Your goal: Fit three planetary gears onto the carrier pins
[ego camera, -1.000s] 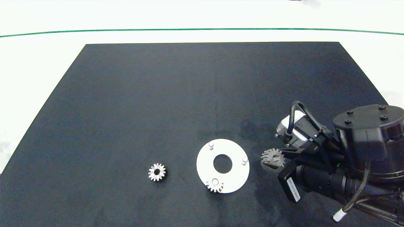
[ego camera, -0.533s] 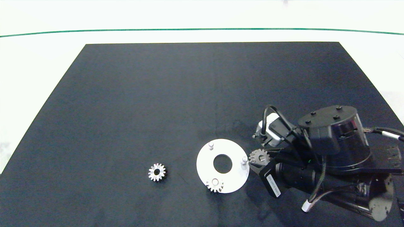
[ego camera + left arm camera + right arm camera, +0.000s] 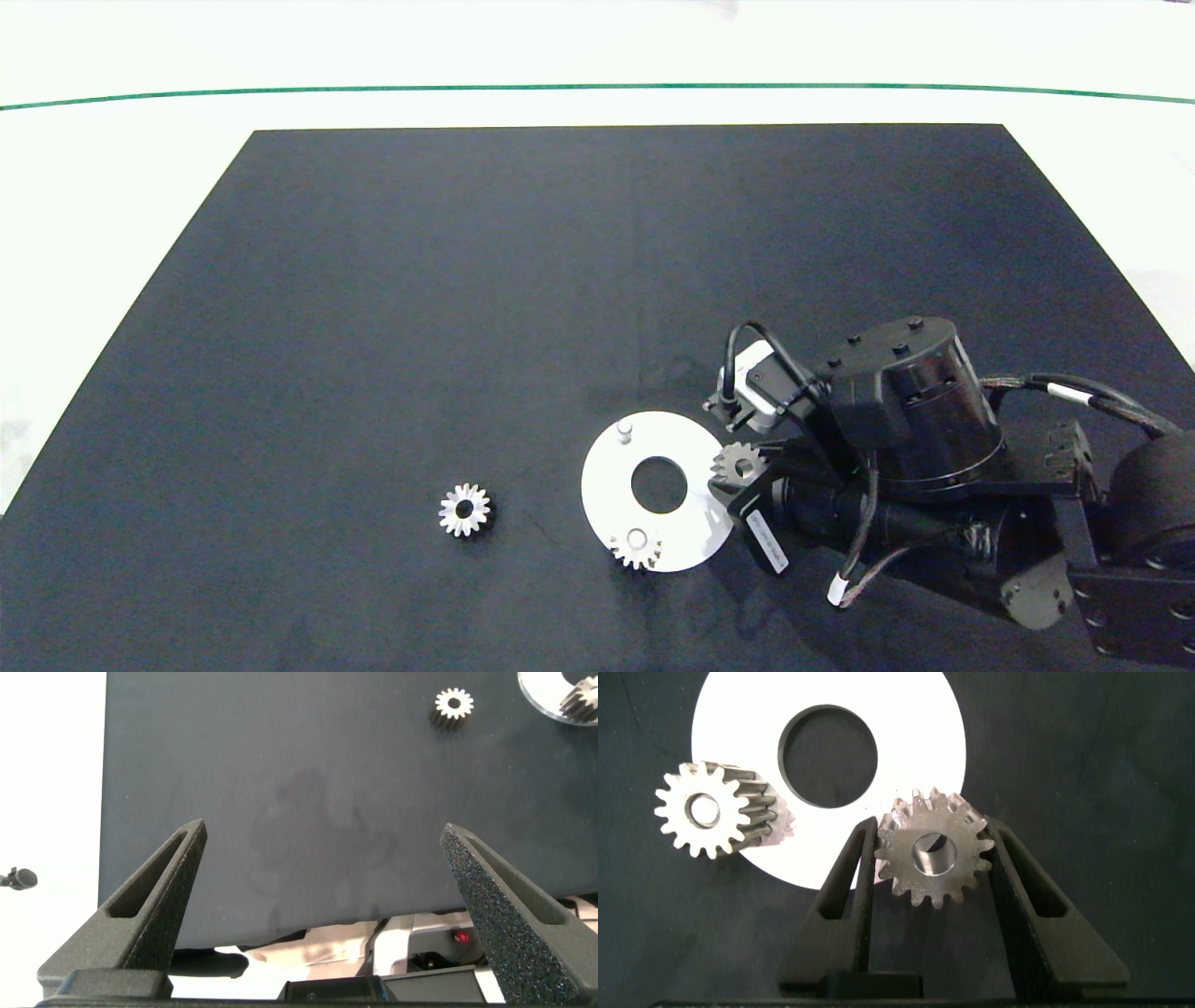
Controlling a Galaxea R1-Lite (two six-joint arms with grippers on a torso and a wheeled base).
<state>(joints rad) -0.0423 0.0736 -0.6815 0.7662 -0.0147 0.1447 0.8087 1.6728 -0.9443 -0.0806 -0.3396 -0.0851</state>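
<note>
A white disc (image 3: 607,485) lies on the mat with a bare carrier pin (image 3: 625,428) at its far side. One planetary gear (image 3: 636,547) sits on the near pin and shows again in the right wrist view (image 3: 705,809). My right gripper (image 3: 747,467) is shut on a second gear (image 3: 738,464), held over the disc's right edge where it hides the pin there. In the right wrist view this gear (image 3: 932,854) sits between the fingers, overlapping the disc's rim (image 3: 906,728). A third gear (image 3: 464,510) lies loose on the mat left of the disc. My left gripper (image 3: 322,887) stands open, over the mat's near edge, toward its left.
A black mat (image 3: 467,280) covers most of the white table. A green line (image 3: 597,89) runs across the far side. The right arm's bulk fills the near right corner of the mat. The left wrist view shows the loose gear (image 3: 454,706) far ahead.
My right arm has moved left with the gear in its grip, from the mat beside the disc to over the disc's right edge, where it now covers the right pin.
</note>
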